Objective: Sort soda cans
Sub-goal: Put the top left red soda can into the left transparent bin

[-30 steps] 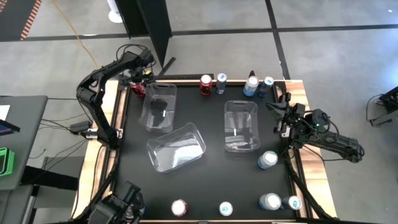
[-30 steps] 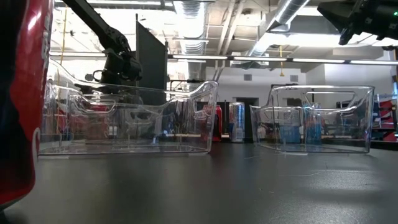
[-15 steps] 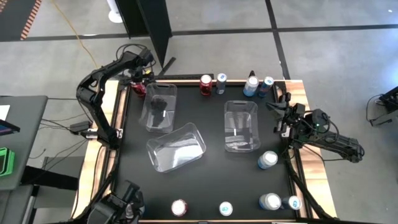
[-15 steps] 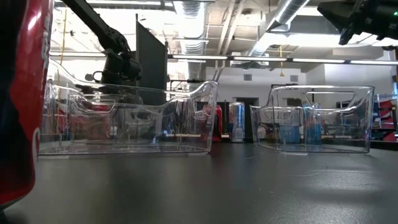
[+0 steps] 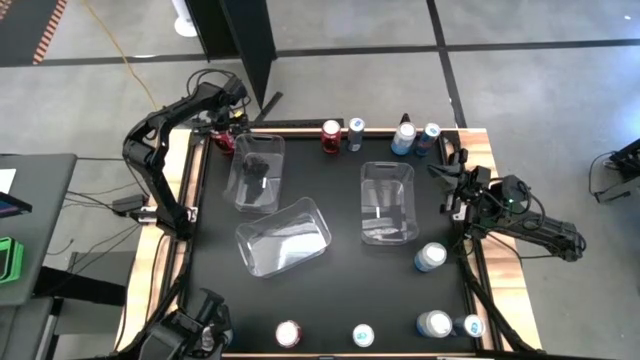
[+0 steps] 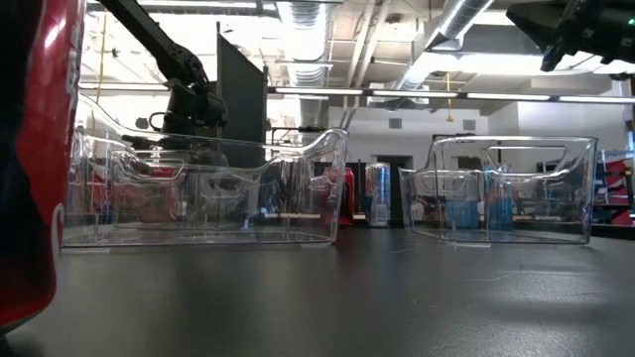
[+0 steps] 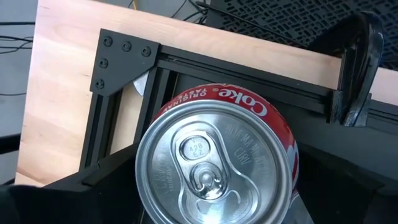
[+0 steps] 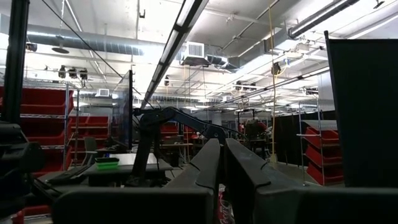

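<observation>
My left gripper (image 5: 226, 128) hangs over a red can (image 5: 222, 141) that stands upright at the table's far-left corner. In the left wrist view that can's silver top (image 7: 214, 165) fills the middle. My right gripper (image 8: 222, 163) is shut and empty, raised over the table's right edge (image 5: 452, 195). Other cans stand upright: a red one (image 5: 331, 134), a slim dark blue one (image 5: 355, 130) and two bluish ones (image 5: 403, 138) along the far edge, a silver one (image 5: 430, 257) on the right, and several along the near edge (image 5: 363, 335).
Three clear plastic bins sit mid-table: far left (image 5: 240, 185) with something dark inside, a tilted one (image 5: 283, 236) nearer, and one to the right (image 5: 388, 203). A red can (image 6: 30, 159) looms close in the low view. Open black table lies between bins and near edge.
</observation>
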You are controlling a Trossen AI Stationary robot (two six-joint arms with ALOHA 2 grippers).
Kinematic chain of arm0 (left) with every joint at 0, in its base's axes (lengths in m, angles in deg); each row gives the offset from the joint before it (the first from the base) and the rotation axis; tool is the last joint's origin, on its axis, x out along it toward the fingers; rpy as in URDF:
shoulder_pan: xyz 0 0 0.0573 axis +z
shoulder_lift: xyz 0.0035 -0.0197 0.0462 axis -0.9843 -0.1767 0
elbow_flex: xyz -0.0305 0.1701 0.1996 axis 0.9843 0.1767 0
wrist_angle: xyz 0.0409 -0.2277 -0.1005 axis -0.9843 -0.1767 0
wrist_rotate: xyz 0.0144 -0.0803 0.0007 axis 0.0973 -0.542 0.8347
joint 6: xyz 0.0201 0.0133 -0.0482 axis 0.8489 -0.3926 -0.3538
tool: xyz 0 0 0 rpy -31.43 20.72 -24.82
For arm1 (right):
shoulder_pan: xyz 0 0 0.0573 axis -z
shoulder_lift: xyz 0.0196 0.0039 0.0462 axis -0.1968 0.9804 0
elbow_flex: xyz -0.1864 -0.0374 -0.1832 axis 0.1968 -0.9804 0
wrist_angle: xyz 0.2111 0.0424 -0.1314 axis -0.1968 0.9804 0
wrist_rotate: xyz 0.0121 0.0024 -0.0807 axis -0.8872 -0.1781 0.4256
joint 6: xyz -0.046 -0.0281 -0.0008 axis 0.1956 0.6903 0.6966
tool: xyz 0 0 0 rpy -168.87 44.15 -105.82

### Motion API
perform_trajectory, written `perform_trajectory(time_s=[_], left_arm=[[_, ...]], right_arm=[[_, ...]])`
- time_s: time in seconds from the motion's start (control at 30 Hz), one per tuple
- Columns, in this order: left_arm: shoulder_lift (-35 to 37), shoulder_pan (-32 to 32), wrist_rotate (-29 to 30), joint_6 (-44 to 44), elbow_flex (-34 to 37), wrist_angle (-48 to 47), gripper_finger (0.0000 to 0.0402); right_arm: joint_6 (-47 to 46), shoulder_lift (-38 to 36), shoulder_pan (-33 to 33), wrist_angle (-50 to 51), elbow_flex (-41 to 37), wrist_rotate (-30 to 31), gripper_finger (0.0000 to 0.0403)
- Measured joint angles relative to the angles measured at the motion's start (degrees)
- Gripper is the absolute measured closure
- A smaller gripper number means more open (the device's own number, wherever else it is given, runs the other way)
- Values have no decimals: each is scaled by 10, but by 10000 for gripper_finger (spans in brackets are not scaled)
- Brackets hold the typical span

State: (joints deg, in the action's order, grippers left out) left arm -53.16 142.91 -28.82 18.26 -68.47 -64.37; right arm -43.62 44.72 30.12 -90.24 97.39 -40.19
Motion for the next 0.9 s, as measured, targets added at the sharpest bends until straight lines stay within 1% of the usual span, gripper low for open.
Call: perform_trajectory(time_s=[0.33,0.9], left_arm=[[0,0,-5,3,0,1,77],[1,0,-35,9,-1,-20,83]], right_arm=[[1,0,0,0,0,0,356],[1,0,0,0,0,0,356]])
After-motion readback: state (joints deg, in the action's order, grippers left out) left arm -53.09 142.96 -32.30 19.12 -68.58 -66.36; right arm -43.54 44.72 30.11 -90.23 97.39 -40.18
